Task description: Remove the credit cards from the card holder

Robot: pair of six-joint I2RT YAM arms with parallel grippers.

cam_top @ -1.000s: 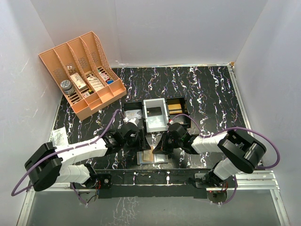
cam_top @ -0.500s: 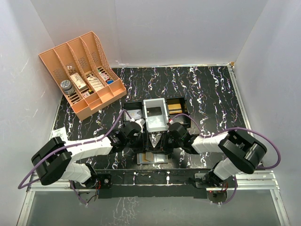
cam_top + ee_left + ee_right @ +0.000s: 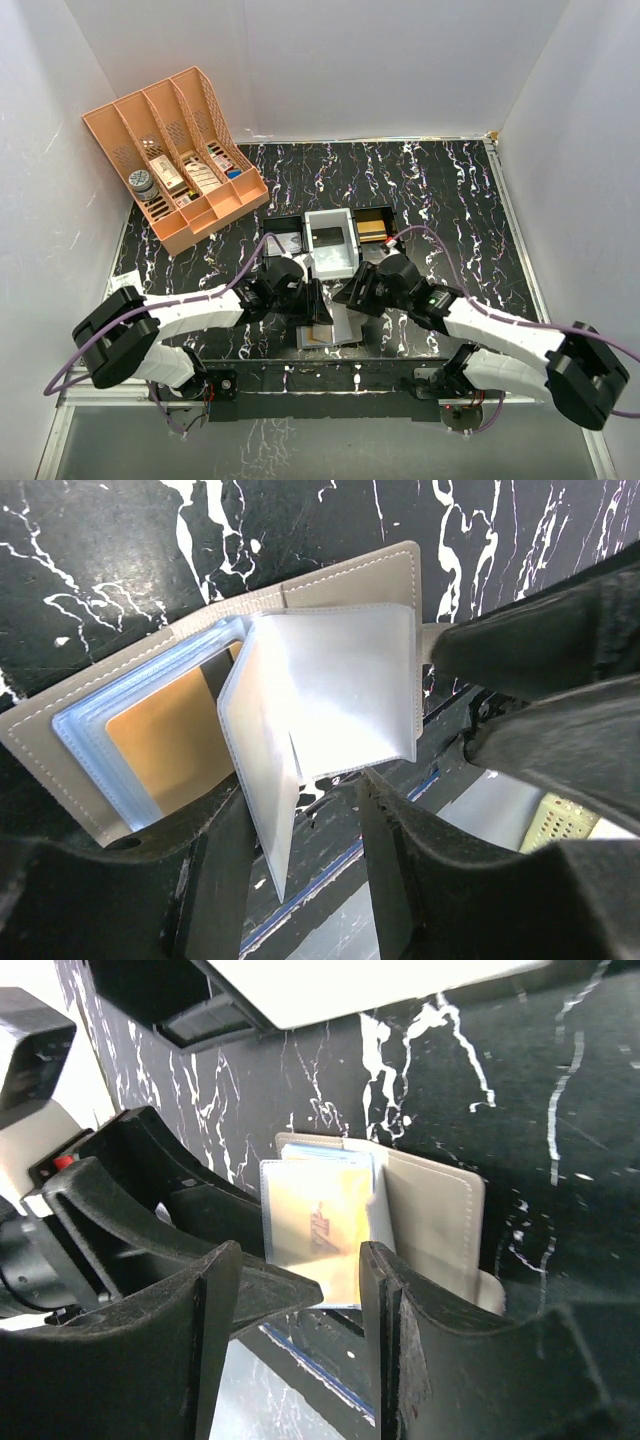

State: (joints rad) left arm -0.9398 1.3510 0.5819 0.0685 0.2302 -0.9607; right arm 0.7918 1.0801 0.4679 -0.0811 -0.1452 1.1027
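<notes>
The left arm point(image 3: 190, 315) and right arm point(image 3: 500, 335) look alike: white tubular links between bulky black joint housings point(image 3: 118, 338), each trailed by a slack purple cable point(image 3: 58, 388). The left pincer point(image 3: 303, 820) and right pincer point(image 3: 300, 1260) have thick, matte-black moulded fingers point(image 3: 400, 880) with rounded edges. A small red mark point(image 3: 62, 1162) sits on a white wrist casing.

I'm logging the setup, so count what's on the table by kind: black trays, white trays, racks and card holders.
Black trays: 2
White tray: 1
Rack: 1
Card holder: 1
Total: 5
</notes>
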